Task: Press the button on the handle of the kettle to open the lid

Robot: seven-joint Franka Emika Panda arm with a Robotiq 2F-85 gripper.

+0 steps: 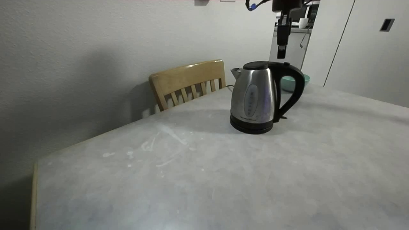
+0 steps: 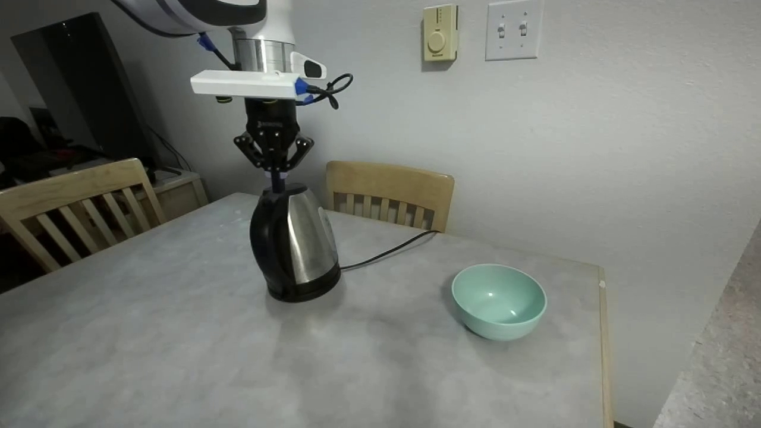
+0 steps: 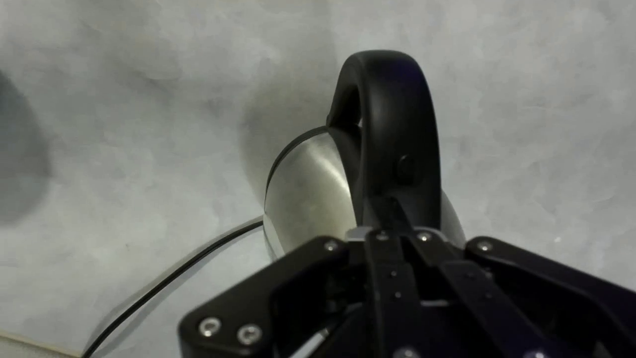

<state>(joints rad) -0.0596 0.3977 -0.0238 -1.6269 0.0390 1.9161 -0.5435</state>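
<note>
Upper right in an exterior view: pincer (image 1: 281, 53), pressed together, hangs above electric kettle (image 1: 263, 95); off-centre descent could miss button (image 1: 287, 64), hitting handle (image 1: 299, 82) instead.

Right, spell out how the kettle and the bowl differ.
The kettle is silver and black; the bowl is mint green all over. The kettle stands tall, while the bowl is low and wide-mouthed. The kettle has a looped handle; the bowl shows none. The kettle's lid is shut, whereas the bowl is open at the top. Both stand upright on the same gray table.
</note>
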